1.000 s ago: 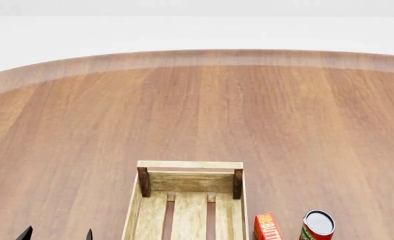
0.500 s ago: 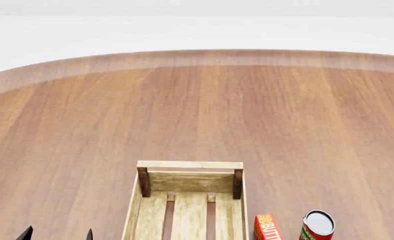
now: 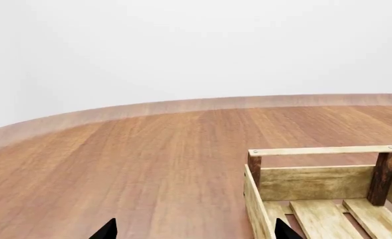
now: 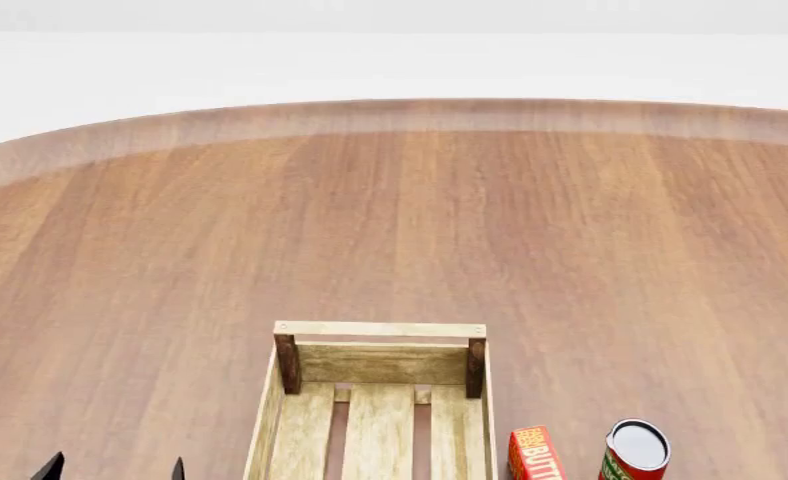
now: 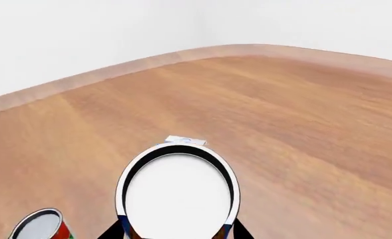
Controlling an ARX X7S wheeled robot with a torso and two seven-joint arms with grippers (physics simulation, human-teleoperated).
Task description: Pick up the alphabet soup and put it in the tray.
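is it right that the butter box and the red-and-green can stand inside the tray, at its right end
Not quite. The head view shows the butter box and the red-and-green can standing on the table outside the tray, beside its right wall. The part of the tray in view holds nothing.

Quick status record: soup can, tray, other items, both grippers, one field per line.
alphabet soup: whitish round top fills the right wrist view, blue label edge just visible; out of the head view
right gripper: fingertips flank the can on both sides; contact cannot be told
tray: light-wood crate, visible part of the slatted floor holds nothing
left gripper: tips apart, beside the tray, holding nothing
other items: red-and-green can and red box, standing beside the tray
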